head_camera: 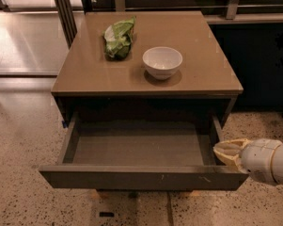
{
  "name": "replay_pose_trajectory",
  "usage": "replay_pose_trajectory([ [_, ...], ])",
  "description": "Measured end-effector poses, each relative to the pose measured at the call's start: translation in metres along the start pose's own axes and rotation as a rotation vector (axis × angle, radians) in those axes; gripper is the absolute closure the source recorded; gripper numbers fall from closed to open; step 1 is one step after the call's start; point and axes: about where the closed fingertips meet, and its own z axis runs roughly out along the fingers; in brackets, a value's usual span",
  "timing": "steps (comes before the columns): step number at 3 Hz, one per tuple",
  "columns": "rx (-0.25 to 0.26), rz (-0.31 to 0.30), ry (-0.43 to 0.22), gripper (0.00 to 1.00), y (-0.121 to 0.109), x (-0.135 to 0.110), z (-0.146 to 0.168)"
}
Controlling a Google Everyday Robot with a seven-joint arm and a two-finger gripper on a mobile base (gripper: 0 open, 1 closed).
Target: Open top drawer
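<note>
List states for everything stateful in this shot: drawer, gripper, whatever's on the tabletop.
Dark grey-brown handleless top drawer: open, pulled well out, shallow interior exposed.
Pale two-finger gripper: at the drawer's right front corner, low beside the side wall.
White round ceramic bowl: upright on the brown tabletop.
Crumpled green snack bag: lying flat, left of the bowl, apart from it.

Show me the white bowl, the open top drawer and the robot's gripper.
white bowl (162, 60): camera view, inside wall.
top drawer (141, 177): camera view, front panel.
gripper (225, 152): camera view, tip, at drawer's right end.
</note>
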Motion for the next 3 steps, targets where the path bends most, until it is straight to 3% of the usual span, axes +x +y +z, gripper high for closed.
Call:
replay_pose_trajectory([
  [3, -0.002, 0.003, 0.003, 0.13, 0.0003, 0.0009, 0.0008],
])
